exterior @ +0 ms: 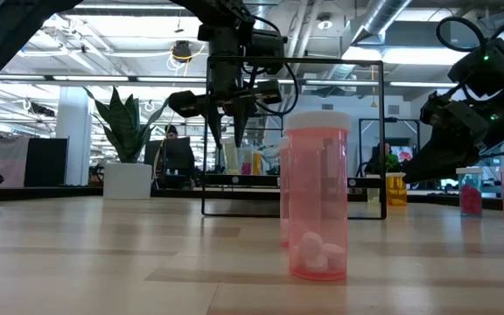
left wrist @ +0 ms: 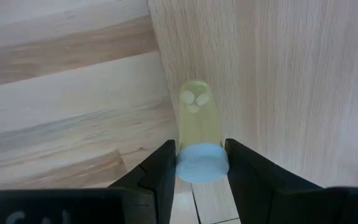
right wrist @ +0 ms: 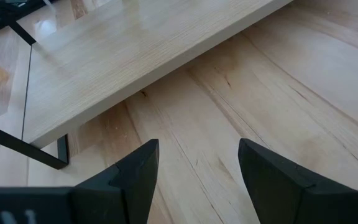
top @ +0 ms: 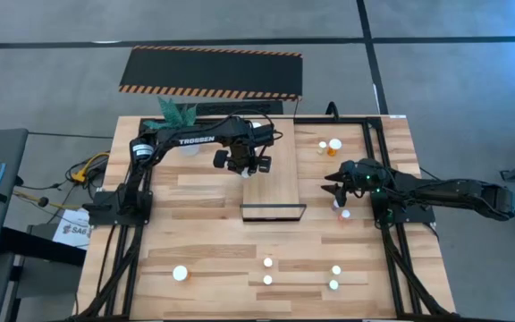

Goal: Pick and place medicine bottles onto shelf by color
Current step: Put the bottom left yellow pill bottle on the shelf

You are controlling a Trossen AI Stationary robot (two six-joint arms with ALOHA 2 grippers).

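Your left end effector [left wrist: 201,163] is closed on the white cap of a pale yellow bottle [left wrist: 197,121] above the shelf [top: 272,183] edge, a light, rigid, likely slippery thing; the right end effector [right wrist: 197,165] hangs open.

Left tool [top: 250,166] over shelf [top: 274,188]; bottles [top: 267,279] scattered.
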